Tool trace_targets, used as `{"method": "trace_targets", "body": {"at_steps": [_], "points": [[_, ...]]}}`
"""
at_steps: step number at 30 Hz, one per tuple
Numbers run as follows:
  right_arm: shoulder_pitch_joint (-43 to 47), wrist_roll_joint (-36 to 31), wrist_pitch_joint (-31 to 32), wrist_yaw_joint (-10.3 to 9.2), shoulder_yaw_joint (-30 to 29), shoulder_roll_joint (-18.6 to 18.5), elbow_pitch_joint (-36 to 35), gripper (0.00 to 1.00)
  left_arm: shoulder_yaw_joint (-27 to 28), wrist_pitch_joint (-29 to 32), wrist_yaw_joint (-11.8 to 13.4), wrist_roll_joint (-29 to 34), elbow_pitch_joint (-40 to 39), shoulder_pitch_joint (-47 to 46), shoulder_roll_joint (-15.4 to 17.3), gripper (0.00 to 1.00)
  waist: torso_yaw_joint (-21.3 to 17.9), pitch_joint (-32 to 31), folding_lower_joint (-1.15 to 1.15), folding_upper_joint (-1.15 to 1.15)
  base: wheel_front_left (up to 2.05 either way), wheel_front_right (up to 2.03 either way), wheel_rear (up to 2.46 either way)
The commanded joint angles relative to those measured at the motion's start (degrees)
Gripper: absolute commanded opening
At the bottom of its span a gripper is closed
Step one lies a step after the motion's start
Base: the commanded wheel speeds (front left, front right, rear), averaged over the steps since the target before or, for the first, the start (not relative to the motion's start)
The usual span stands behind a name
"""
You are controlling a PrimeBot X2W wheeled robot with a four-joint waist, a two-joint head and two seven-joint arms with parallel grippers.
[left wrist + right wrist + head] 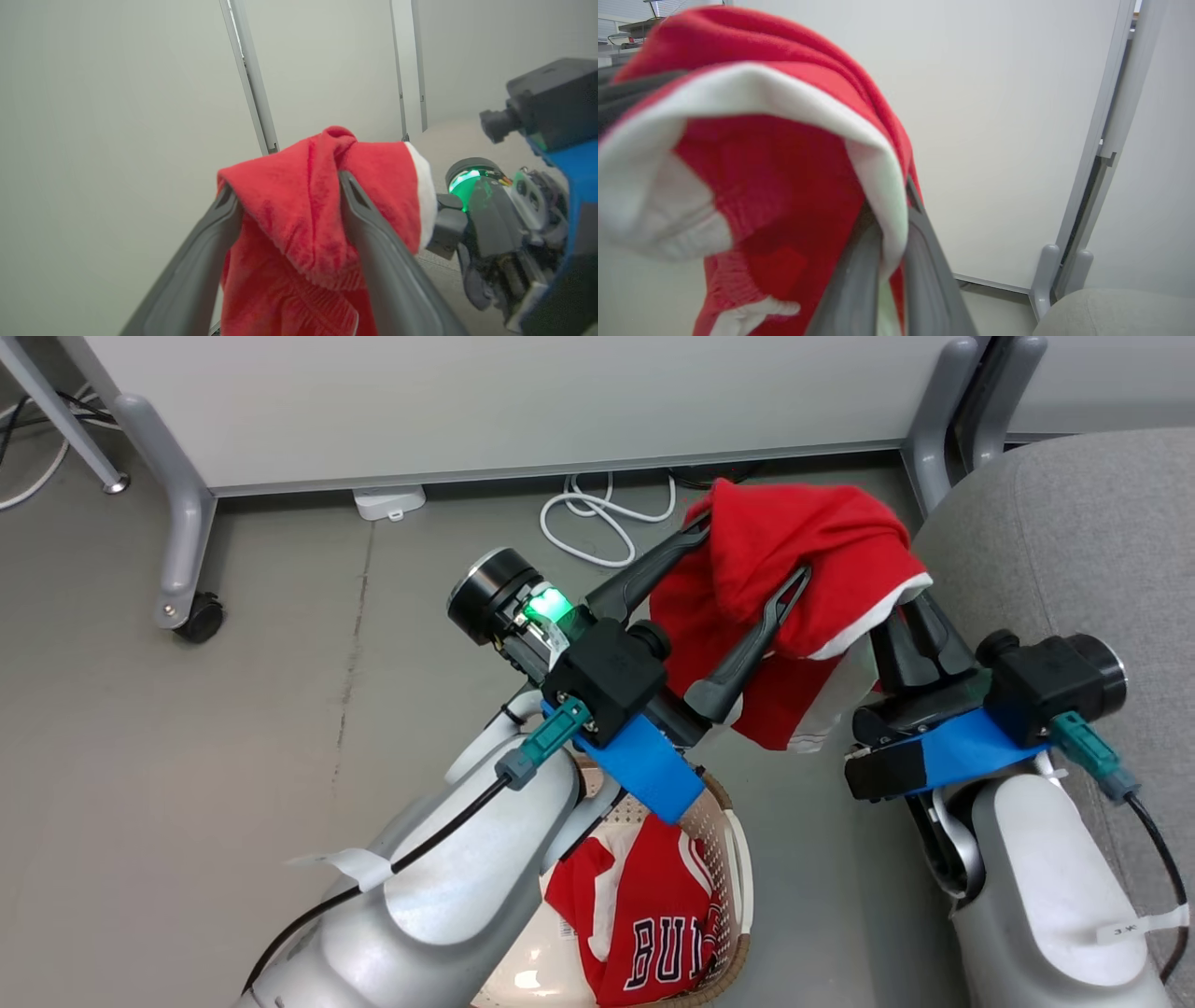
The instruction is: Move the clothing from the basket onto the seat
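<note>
Clothing (775,560), pinched by right tool (906,621), apparently drapes over spread left tool (754,549).

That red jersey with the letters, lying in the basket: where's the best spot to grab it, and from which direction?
Probably the bunched red fold at the upper end of the jersey, above the letters, coming straight down from above. The walls of the basket close off its sides, and that fold looks raised enough to pinch.
</note>
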Motion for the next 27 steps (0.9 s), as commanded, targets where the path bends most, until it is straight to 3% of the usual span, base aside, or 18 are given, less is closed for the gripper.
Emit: {"method": "trace_targets", "body": {"at_steps": [1, 14, 27], "points": [[0.9, -0.3, 0.0, 0.03, -1.5, 0.1, -0.6, 0.0, -0.6, -0.3, 0.0, -0.3, 0.3, 0.6, 0.3, 1.0, -0.9, 0.7, -0.01, 0.0, 0.0, 0.0, 0.0], [1.7, -0.8, 0.0, 0.03, -8.7, 0.5, -3.2, 0.0, -2.8, -0.3, -0.2, -0.3, 0.8, 1.4, 2.0, 1.0, -5.6, 3.2, -0.01, 0.0, 0.0, 0.0, 0.0], [3.6, 0.5, 0.0, 0.03, -12.8, 1.4, -6.0, 0.0, -4.2, 0.7, 0.1, -0.2, 0.3, 0.4, 4.4, 1.0, -13.9, 6.5, -0.01, 0.0, 0.0, 0.0, 0.0]]}}
